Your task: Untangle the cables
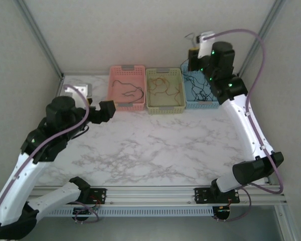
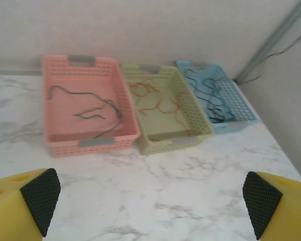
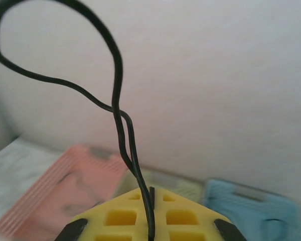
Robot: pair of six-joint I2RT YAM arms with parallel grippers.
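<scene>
Tabletop (image 1: 155,150) of white marble is carrying three baskets along its far edge: a pink basket (image 2: 90,144), a green basket (image 2: 200,131) and a blue basket (image 2: 241,108). Before them the left gripper (image 2: 150,198) is hovering, fingers spread wide and empty. High at the far right, the right gripper (image 3: 150,193) is pinching a black cable (image 3: 115,90) that is looping upward. Dark cables (image 2: 98,113) are lying in the pink basket, orange cables (image 2: 158,103) in the green and black cables (image 2: 210,98) in the blue.

The overhead camera looks down from above the near edge of the table (image 1: 155,145), far off. Both wrist cameras face the back wall (image 2: 140,30) nearer in, sharing the pink basket (image 2: 65,125).
</scene>
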